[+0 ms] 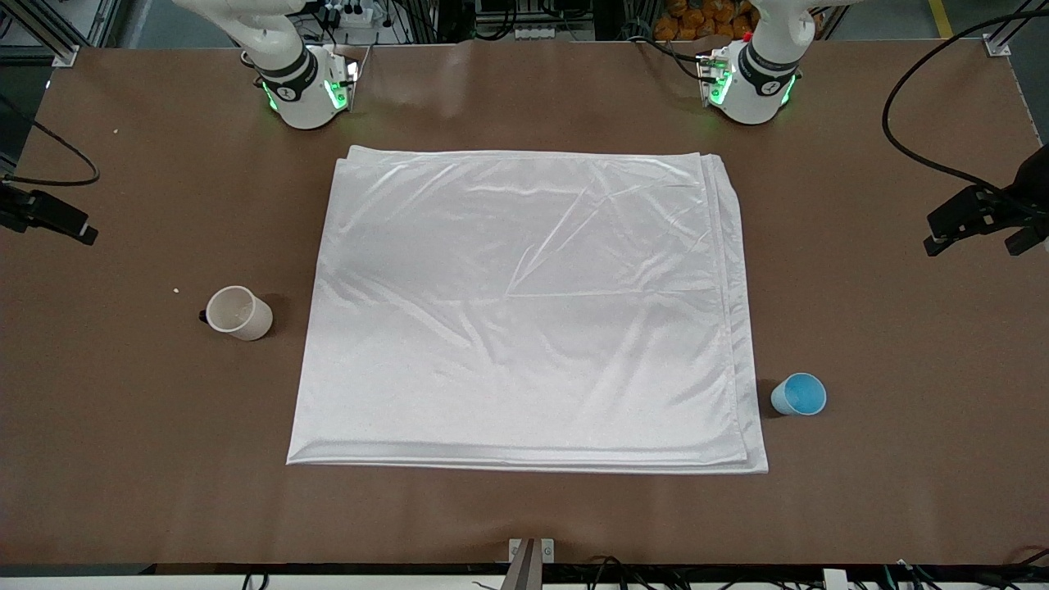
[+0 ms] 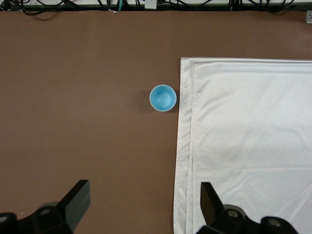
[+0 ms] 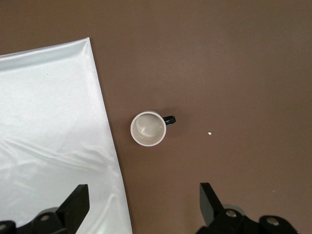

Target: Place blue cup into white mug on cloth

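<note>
The blue cup (image 1: 799, 394) stands upright on the bare table, just off the cloth's edge toward the left arm's end; it also shows in the left wrist view (image 2: 163, 97). The white mug (image 1: 238, 312) stands upright on the bare table beside the cloth toward the right arm's end, its dark handle pointing away from the cloth; it also shows in the right wrist view (image 3: 147, 128). The cloth (image 1: 524, 311) lies flat in the middle of the table. My left gripper (image 2: 145, 187) is open and empty, high over the cloth's edge. My right gripper (image 3: 144, 190) is open and empty, high over the cloth's other edge.
The arm bases (image 1: 303, 82) (image 1: 754, 82) stand at the table's edge farthest from the front camera. My black grippers hang toward both ends of the table. A small white crumb (image 1: 175, 290) lies near the mug.
</note>
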{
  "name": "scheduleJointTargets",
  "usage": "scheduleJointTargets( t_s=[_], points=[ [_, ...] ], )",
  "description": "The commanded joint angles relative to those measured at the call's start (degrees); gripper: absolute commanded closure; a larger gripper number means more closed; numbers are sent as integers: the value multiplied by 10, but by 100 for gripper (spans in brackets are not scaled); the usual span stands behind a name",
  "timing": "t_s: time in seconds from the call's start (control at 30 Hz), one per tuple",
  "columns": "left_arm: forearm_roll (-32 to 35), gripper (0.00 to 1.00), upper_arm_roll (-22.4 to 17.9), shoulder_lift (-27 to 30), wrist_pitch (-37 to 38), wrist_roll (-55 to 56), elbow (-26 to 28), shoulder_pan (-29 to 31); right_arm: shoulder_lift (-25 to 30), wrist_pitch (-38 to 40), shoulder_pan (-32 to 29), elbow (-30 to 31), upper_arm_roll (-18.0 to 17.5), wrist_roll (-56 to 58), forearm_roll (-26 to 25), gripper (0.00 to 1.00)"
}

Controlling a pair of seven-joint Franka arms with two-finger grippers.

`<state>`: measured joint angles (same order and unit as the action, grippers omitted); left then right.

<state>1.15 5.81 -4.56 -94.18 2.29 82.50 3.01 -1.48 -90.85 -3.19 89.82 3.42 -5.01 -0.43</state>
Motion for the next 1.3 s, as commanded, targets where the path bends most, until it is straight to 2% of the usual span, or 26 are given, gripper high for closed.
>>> scheduleJointTargets(
  t_s=[0.0,0.63,0.8,0.87,1.1,1.27],
  points=[
    [10,0,0,7,10,-5,-2,0,2,-5,-2,4,-2,7,-8,0],
    [36,0,5,-1,20,-2,0,-5,1,-7,-9,11,0,9,-3,0],
    [16,0,1,-11,11,-4,9,9,1,-17,-17,24,1,45,-3,0],
    [-11,0,1,-19,-22,-5,22,25,1,-20,-18,29,1,52,-3,0],
    [-11,0,1,-28,-181,-8,127,30,4,-24,-12,61,-1,86,-4,0],
    [13,0,1,-76,-229,-17,134,30,6,-45,-9,96,-3,131,-3,0]
  ],
)
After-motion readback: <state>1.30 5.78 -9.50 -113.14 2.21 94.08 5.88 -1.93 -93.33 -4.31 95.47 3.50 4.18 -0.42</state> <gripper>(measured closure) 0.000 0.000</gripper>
